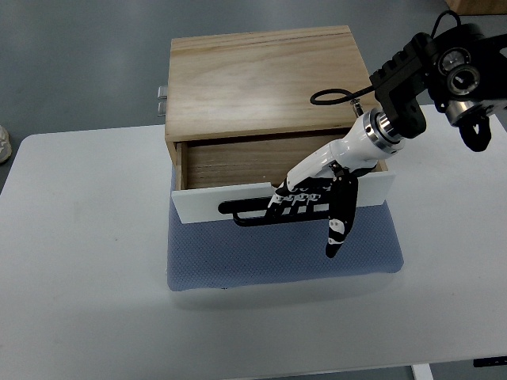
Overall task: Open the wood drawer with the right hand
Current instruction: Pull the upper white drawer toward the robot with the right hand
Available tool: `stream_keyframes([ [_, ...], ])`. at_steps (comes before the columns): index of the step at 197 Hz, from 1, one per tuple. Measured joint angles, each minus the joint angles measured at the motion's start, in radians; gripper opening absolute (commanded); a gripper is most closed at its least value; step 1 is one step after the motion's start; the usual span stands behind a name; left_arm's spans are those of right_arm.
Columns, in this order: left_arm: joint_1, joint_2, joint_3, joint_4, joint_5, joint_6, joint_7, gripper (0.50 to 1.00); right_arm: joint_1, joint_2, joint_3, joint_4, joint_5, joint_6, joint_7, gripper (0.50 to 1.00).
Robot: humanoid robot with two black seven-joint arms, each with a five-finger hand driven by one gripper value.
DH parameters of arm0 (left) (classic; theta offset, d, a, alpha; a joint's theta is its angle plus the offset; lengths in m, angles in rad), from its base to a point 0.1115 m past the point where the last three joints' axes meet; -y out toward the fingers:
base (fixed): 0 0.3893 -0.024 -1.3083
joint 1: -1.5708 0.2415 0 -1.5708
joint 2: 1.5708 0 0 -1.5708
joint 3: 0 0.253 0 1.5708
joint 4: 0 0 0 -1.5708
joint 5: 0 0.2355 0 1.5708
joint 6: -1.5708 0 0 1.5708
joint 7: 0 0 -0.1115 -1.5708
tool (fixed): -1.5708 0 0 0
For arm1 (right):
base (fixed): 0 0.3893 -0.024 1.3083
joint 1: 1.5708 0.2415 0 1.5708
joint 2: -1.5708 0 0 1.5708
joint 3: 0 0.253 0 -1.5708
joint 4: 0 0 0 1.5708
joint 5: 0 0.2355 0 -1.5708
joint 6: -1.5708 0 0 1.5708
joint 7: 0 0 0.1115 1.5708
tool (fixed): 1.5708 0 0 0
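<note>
A light wood box (265,83) stands at the back of the white table (79,261), on a blue mat (277,257). Its drawer, with a white front panel (198,202) and a black bar handle (242,214), is pulled out a short way. My right hand (305,198) comes in from the upper right and sits on the drawer front. Its black-and-white fingers (295,199) are curled over the handle, and the thumb (339,229) points down over the mat. The left arm is out of view.
A metal hinge or latch (162,99) sticks out from the box's left side. The table's front edge runs along the bottom of the picture. A pale object (4,142) shows at the left edge, on the floor side.
</note>
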Motion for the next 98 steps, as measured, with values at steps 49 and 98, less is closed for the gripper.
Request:
stream_keyframes([
  [49,0.000,0.000,0.000,0.000,0.000,0.000,0.000,1.000,0.012,-0.008,0.001,0.001,0.000,0.000,0.000,0.940],
  [98,0.000,0.000,0.000,0.000,0.000,0.000,0.000,1.000,0.013,-0.006,0.002,0.001,-0.001,0.000,0.001,0.940],
])
